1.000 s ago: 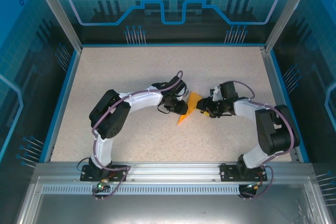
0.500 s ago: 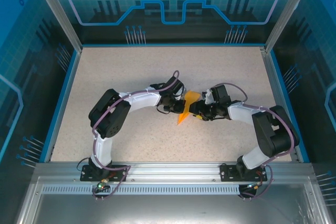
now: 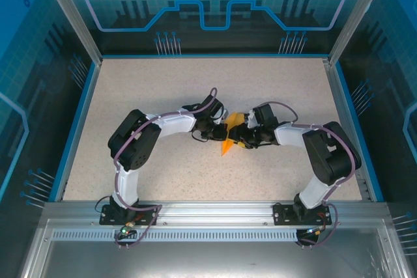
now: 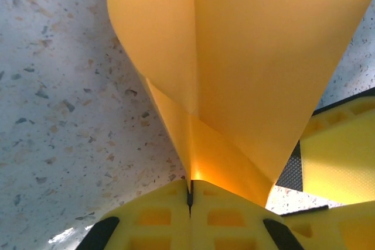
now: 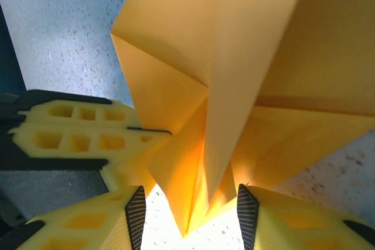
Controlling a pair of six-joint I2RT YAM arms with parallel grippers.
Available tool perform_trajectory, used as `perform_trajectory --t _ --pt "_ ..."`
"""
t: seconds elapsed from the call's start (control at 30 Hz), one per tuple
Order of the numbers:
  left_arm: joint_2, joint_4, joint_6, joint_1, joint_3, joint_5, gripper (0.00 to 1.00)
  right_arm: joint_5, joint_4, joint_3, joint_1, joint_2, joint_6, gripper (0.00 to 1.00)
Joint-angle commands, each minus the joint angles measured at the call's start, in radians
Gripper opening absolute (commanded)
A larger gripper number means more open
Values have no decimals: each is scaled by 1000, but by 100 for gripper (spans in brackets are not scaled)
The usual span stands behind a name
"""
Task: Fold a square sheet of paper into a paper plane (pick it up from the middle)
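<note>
Speckled tabletop [image 3: 163,96]; left tool [image 4: 190,188] pinches creased orange paper [image 4: 252,57], right tool [image 5: 187,215] straddles it, parted.

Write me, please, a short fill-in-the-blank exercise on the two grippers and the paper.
1. The left gripper is ___ on the paper.
2. The right gripper is ___, with a fold of the paper between its fingers.
3. The paper's colour is ___.
Missing words: shut; open; orange.
</note>
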Motion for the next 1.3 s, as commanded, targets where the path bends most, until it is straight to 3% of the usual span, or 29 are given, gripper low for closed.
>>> perform_trajectory --t 0.0,0.83,1.27 --pt "-40 15 -17 8 -17 39 3 4 7 34 18 24 2 46" --pt "-90 86 -66 51 -92 119 10 205 -217 162 100 57 -46 20" --pt "-81 96 -69 59 -101 132 13 259 -188 165 140 37 -13 16"
